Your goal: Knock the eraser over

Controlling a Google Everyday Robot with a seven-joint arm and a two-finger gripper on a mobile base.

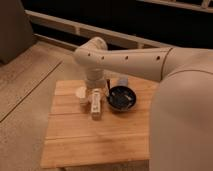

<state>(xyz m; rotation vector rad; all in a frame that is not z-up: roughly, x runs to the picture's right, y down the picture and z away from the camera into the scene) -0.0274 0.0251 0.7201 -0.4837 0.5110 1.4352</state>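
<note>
We see the eraser (95, 105) as a pale, narrow block near the middle of the wooden table (75, 140), just beside a dark bowl (122, 97). The gripper (86, 93) hangs close by the eraser's far end; it is partly open.

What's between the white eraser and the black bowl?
In the camera view, a strip of wooden table and a thin dark stick-like object at the bowl's rim lie between the long white eraser and the round black bowl. The gripper hangs at the eraser's far end.
</note>
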